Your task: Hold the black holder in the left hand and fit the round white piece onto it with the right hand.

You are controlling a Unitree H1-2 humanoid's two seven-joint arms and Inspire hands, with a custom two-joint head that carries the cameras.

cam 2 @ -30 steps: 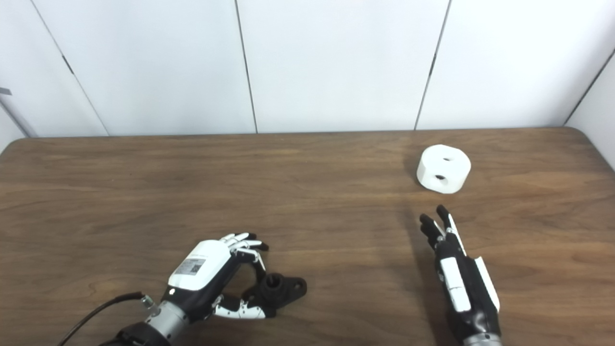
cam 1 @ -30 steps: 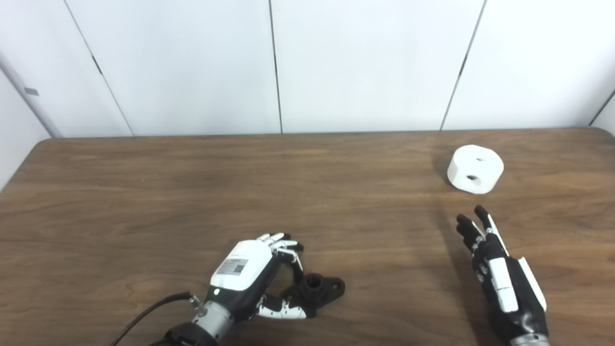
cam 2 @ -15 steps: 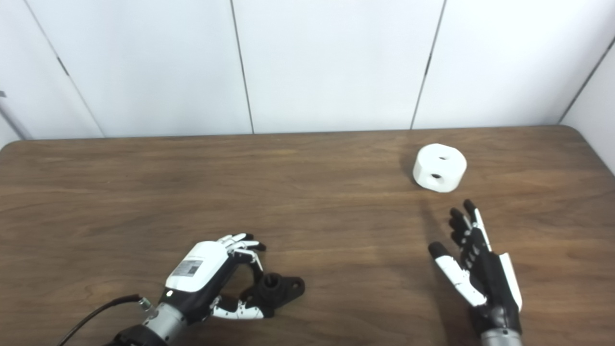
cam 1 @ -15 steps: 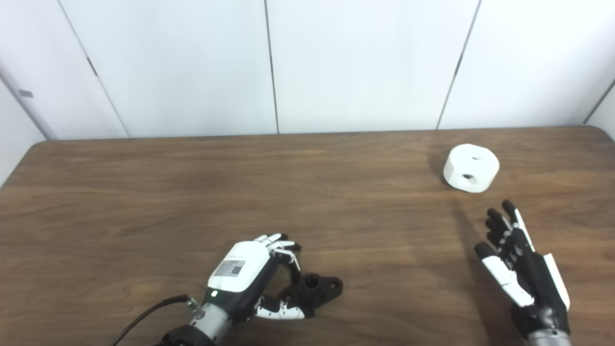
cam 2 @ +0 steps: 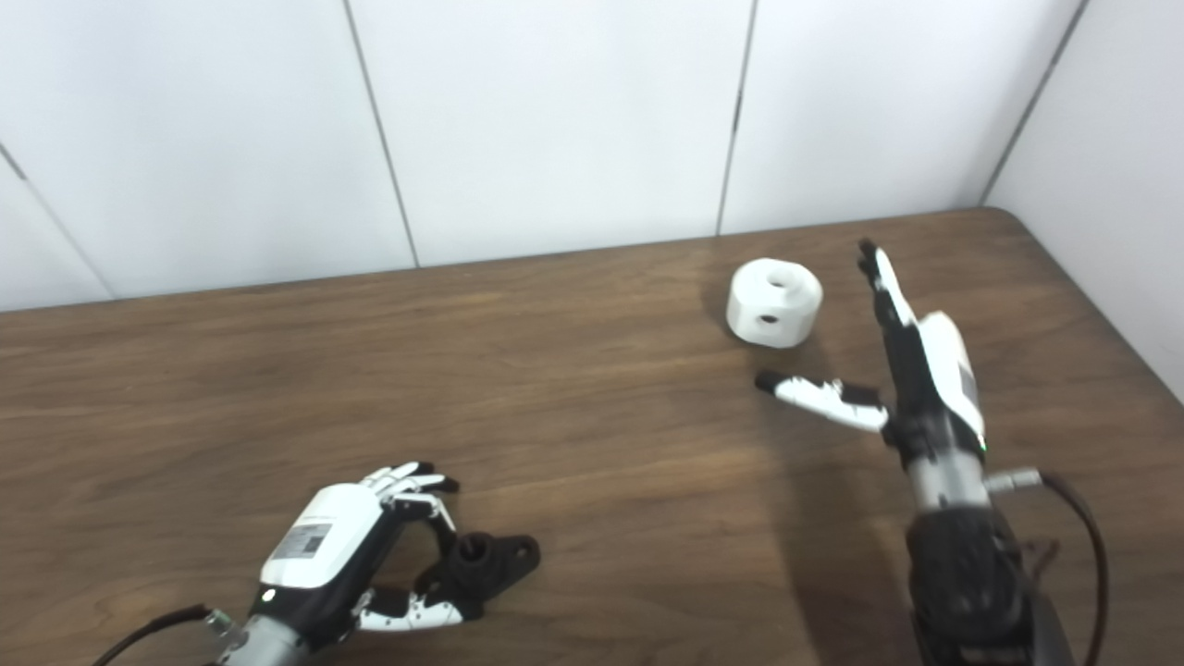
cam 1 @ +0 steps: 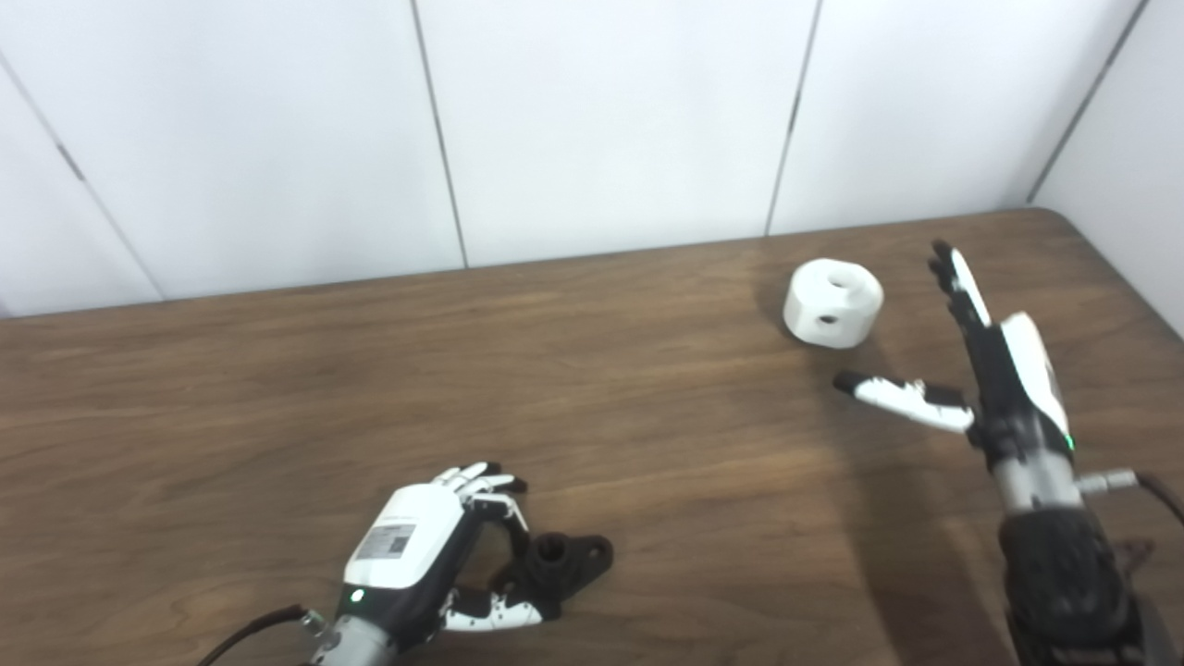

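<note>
Gripping black holder [cam 1: 560, 564]: left hand [cam 1: 421, 546], label unreadable.

Brown wooden table [cam 1: 277, 398], white panelled wall [cam 1: 601, 120] behind it, dark seams between panels

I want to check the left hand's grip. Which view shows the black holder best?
The left eye view: the black holder sits nearer the picture's centre, ring and tube visible beside the left hand. The right eye view shows the same, lower left.
</note>
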